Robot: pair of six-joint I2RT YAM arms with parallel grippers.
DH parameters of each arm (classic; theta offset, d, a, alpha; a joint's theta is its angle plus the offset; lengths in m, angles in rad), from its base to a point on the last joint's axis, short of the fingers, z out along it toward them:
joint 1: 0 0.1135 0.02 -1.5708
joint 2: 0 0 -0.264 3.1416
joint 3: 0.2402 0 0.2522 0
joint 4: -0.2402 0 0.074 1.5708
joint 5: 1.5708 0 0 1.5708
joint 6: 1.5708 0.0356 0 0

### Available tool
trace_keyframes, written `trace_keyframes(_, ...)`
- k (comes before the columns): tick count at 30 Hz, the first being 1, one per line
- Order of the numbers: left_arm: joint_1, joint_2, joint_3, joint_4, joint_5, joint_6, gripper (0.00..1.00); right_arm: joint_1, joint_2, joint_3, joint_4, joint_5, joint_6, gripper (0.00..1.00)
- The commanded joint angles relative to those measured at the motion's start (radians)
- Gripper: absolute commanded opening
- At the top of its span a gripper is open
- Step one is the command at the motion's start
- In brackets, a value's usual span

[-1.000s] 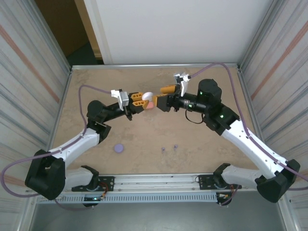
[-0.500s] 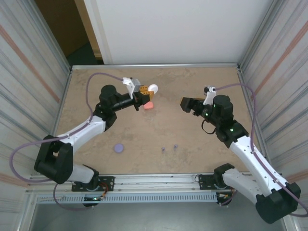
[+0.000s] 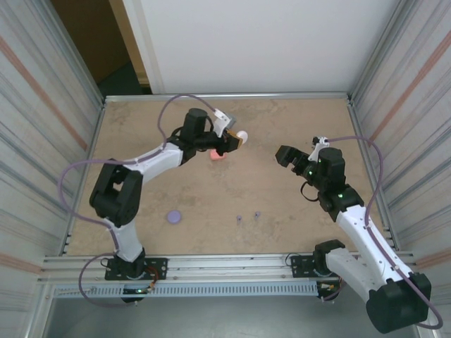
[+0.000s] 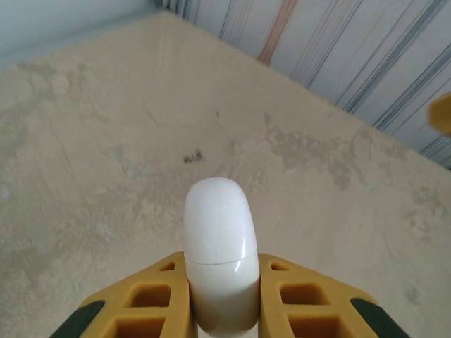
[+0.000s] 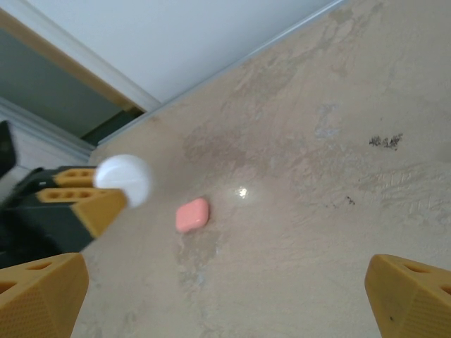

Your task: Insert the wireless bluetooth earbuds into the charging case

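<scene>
A closed white charging case (image 4: 218, 246) is clamped between my left gripper's (image 4: 222, 299) yellow fingers (image 4: 151, 296), held above the back of the table (image 3: 242, 135). The right wrist view catches the same white case (image 5: 125, 179) at its left. A pink case (image 3: 217, 153) lies shut on the table just below it, also seen as the pink case (image 5: 192, 215). Two tiny purple earbuds (image 3: 239, 218) (image 3: 256, 213) lie near the front centre. My right gripper (image 3: 282, 153) hovers open to the right of the cases, its fingers (image 5: 39, 296) wide apart with nothing between them.
A round purple case (image 3: 173, 217) lies at the front left. The sandy table (image 3: 296, 127) is walled by ribbed panels on both sides and a white panel at the back. The arm cables loop above the table.
The right gripper has drawn back to the right, away from the white case, and stands open. The left arm has swung the white case rightwards and farther back.
</scene>
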Motion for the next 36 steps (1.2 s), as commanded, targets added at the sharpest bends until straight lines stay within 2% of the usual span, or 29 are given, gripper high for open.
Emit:
trace_keyframes(1, -0.018, 0.061, 0.06, -0.109, -0.044, 0.042, 0.0, -0.006, -0.016, 0.025, -0.029, 0.034, 0.006, 1.0)
trace_keyframes(8, -0.02, 0.17, 0.107, -0.063, -0.06, -0.046, 0.0, -0.006, -0.018, 0.023, -0.043, 0.042, 0.002, 1.0)
trace_keyframes(19, -0.02, 0.338, 0.288, -0.265, -0.158, -0.126, 0.0, -0.006, 0.002, 0.032, -0.046, 0.049, -0.007, 1.0)
trace_keyframes(28, -0.021, 0.4, 0.335, -0.29, -0.162, -0.157, 0.02, -0.007, 0.019, 0.035, -0.044, 0.047, -0.007, 1.0)
trace_keyframes(32, -0.02, 0.423, 0.348, -0.297, -0.165, -0.164, 0.06, -0.006, 0.025, 0.037, -0.045, 0.046, -0.013, 1.0)
trace_keyframes(36, -0.021, 0.45, 0.366, -0.312, -0.166, -0.164, 0.14, -0.006, 0.033, 0.044, -0.05, 0.039, -0.019, 1.0)
